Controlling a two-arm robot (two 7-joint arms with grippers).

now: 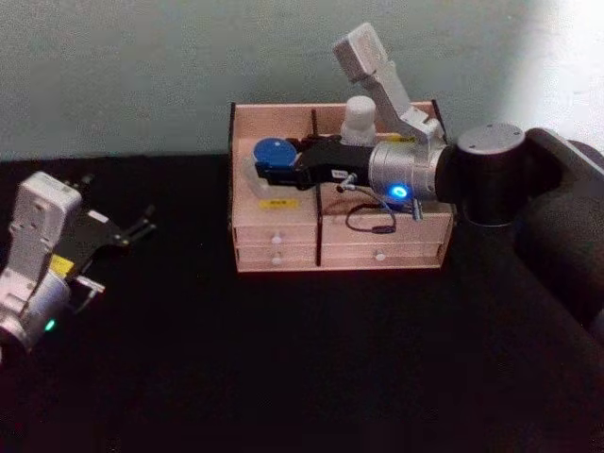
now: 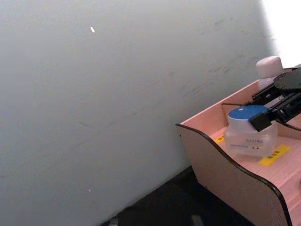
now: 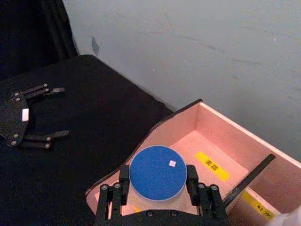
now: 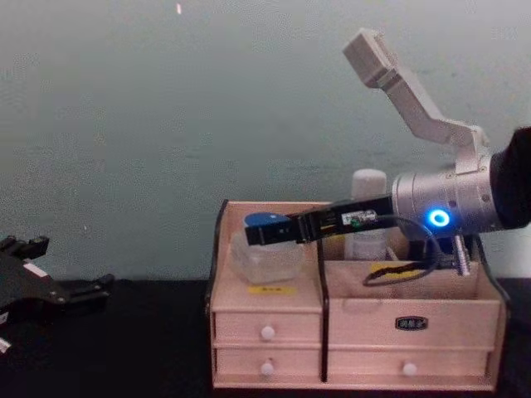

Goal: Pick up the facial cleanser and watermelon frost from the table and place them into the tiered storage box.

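The right gripper [image 3: 157, 186] reaches across the storage box [image 1: 283, 260] from the right, its fingers clamped on the blue lid of the jar [image 2: 249, 132]. The jar sits upright in the left compartment. 1 white bottle [image 1: 359, 121] stands behind. The left gripper [image 1: 142, 226] waits open, far left above the table [image 1: 283, 377].

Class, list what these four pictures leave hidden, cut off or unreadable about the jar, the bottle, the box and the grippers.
- Facial cleanser: head view, lower body hidden by the right gripper and arm.
- Watermelon frost: left wrist view, label print too small to read.
- Watermelon frost, right wrist view: base hidden under its lid, so resting or lifted is unclear.
- Tiered storage box: chest view, yellow labels unreadable.
- Left gripper: chest view, cut off by the edge.
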